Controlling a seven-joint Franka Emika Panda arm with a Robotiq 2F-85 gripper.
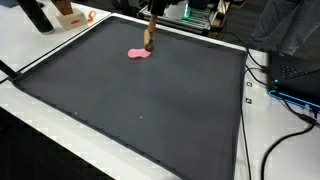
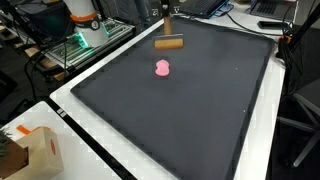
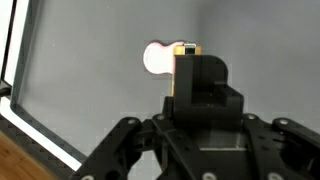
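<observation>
Pink and brown on dark grey.
A pink soft lump point(image 2: 162, 68), a brown wooden block point(image 2: 169, 44), a plain dark grey flat mat point(image 2: 200, 110).

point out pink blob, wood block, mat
pink blob point(image 2: 162, 68), in an exterior view, its middle.
wood block point(image 2: 169, 44), in an exterior view, front face.
mat point(image 1: 150, 110), in an exterior view, bare centre.

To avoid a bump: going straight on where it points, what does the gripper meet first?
Probably the black mat beside the pink lump, with the wooden piece in the gripper touching first; depth is unclear.
</observation>
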